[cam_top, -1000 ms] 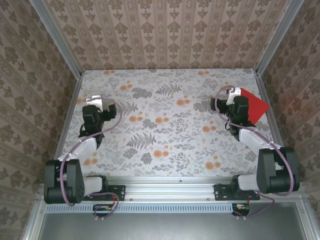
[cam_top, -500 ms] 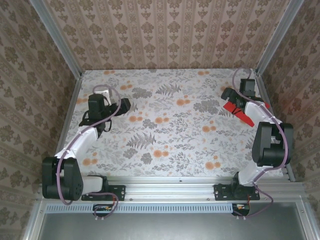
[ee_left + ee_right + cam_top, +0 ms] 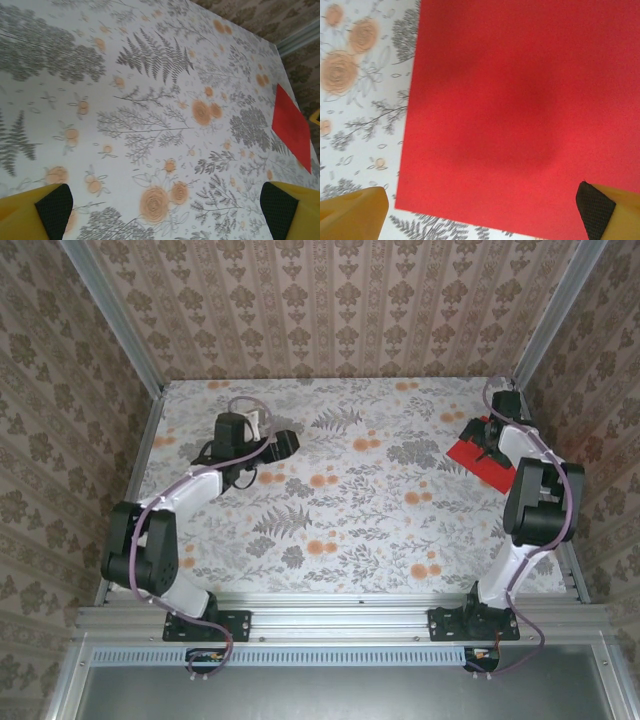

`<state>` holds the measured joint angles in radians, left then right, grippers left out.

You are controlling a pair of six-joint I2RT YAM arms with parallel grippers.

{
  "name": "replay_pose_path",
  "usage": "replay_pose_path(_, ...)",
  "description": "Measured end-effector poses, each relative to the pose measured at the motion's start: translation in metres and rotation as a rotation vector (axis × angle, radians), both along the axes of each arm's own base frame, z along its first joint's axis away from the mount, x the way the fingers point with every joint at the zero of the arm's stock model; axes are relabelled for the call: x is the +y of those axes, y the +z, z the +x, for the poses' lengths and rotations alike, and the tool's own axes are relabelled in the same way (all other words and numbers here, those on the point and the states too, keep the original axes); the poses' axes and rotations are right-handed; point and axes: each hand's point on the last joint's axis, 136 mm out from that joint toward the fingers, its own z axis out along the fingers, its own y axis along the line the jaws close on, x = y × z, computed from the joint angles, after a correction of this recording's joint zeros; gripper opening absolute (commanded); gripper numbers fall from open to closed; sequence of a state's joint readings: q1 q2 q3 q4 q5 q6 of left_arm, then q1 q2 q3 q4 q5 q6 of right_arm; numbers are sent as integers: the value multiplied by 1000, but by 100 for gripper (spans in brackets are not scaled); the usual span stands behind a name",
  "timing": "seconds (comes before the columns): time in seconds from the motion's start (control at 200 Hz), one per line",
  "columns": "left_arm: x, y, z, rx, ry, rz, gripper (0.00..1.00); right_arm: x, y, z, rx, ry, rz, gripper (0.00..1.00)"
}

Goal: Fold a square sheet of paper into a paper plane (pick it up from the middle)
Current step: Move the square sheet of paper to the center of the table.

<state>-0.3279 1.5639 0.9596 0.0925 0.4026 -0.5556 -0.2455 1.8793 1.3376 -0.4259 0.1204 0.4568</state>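
Observation:
The square sheet of paper (image 3: 478, 462) is bright red and lies flat, without a crease, at the far right of the flower-print table (image 3: 340, 510). My right gripper (image 3: 485, 439) hangs just above it, open. In the right wrist view the sheet (image 3: 520, 110) spreads under the gripper (image 3: 480, 220), and the yellow fingers (image 3: 355, 212) stand wide apart with nothing between them. My left gripper (image 3: 289, 443) is open over the far left-middle of the table, well away from the sheet. From the left wrist the sheet (image 3: 292, 127) appears at the right edge, beyond the open gripper (image 3: 165, 220).
Patterned walls (image 3: 330, 310) close in the table on three sides, with an aluminium post (image 3: 545, 315) close to the sheet at the far right corner. The right arm's elbow (image 3: 540, 505) stands over the table's right edge. The rail (image 3: 340, 620) runs along the near edge.
The left arm has swung from the left edge toward the far middle. The right arm has reached farther back and right, bringing its open gripper down over the red sheet.

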Motion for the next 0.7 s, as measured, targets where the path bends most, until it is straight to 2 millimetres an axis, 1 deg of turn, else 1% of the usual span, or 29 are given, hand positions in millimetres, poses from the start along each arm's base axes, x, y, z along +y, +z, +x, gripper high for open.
replay_pose_path(0.19,-33,1,8,6,-50,-36,100,-4,-19,7,80,-4,16,98)
replay_pose_path(0.36,-55,-2,13,17,-85,-58,100,-6,-31,16,127,4,25,96)
replay_pose_path(0.385,-56,-3,13,20,-86,-60,100,-6,-33,17,136,6,26,95)
replay_pose_path(0.415,-59,-4,14,24,-90,-64,100,-6,-35,18,145,9,26,92)
replay_pose_path(0.555,-62,-10,14,42,-96,-75,100,-7,-48,18,198,28,32,93)
replay_pose_path(0.7,-63,-12,14,49,-98,-76,100,-4,-51,14,230,38,43,92)
